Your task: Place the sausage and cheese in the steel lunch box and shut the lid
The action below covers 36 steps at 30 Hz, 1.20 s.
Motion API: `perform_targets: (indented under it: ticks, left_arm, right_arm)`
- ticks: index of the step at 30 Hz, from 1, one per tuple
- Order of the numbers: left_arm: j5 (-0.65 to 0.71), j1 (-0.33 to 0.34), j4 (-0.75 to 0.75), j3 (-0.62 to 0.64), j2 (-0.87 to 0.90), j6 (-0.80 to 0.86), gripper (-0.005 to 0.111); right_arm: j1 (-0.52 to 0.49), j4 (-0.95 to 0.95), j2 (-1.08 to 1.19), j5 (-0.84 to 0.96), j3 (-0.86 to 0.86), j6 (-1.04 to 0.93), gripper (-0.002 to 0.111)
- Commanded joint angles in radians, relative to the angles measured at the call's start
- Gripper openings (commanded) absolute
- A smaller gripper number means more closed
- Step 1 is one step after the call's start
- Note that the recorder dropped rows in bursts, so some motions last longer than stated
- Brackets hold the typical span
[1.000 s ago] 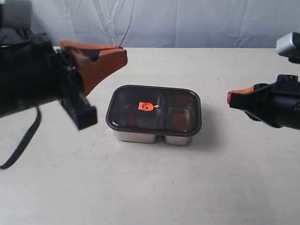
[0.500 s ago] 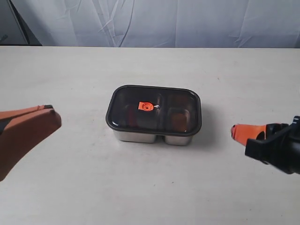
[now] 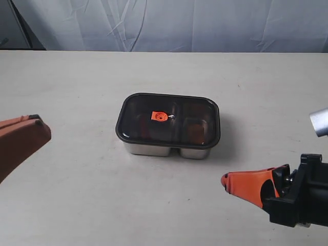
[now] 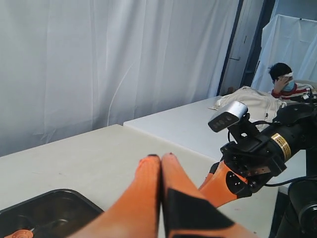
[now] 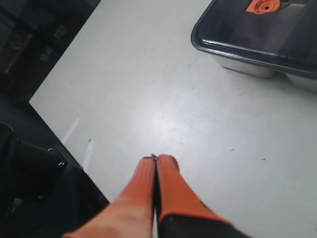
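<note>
The steel lunch box (image 3: 166, 150) stands mid-table with the dark translucent lid (image 3: 168, 119) seated on it, its orange valve tab (image 3: 159, 116) at centre. Dim reddish and orange shapes show through the lid; I cannot tell sausage from cheese. My left gripper (image 3: 38, 123) is shut and empty at the far left edge, well away from the box. My right gripper (image 3: 225, 180) is shut and empty at the front right, below the box. The lid (image 5: 257, 29) fills a corner of the right wrist view, beyond the shut right gripper (image 5: 156, 158). The left wrist view has the left gripper (image 4: 160, 156) shut and a lid corner (image 4: 44, 210).
The pale table (image 3: 164, 205) runs to a white curtain (image 3: 169, 25) at the back. In the right wrist view the table edge (image 5: 64, 129) drops to a dark floor. A second table and a seated person (image 4: 282, 82) appear far off in the left wrist view.
Both arms have pulled back from the box: the left gripper moved out to the left edge, the right one moved toward the front right. The closed box has not moved.
</note>
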Motion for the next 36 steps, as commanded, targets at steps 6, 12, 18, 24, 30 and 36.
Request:
perform_targets:
  ticks: [6,12,18,24,30,36]
  left_arm:
    - [0.077,0.043,0.058,0.071,-0.106,0.083,0.000]
    - [0.058,0.243,0.052,0.237,-0.363,0.067,0.000]
    - [0.076,0.413,0.135,0.237,-0.450,-0.009,0.000]
    - [0.080,0.607,0.150,0.237,-0.450,-0.009,0.000]
    - [0.078,0.638,0.152,0.237,-0.450,-0.009,0.000]
    - [0.065,0.638,0.157,0.237,-0.450,-0.009,0.000]
  right_arm:
    - [0.002,0.003,-0.008,-0.009,0.002,0.027,-0.001]
    - [0.002,0.003,-0.008,-0.019,0.002,0.027,-0.001]
    - [0.002,0.003,-0.008,-0.022,0.002,0.027,-0.001]
    - [0.000,0.140,-0.013,-0.116,0.002,0.015,-0.001]
    - [-0.004,1.348,-0.224,0.485,0.021,-0.078,-0.001]
    - [-0.001,1.666,-0.484,0.774,0.091,-0.570,-0.001]
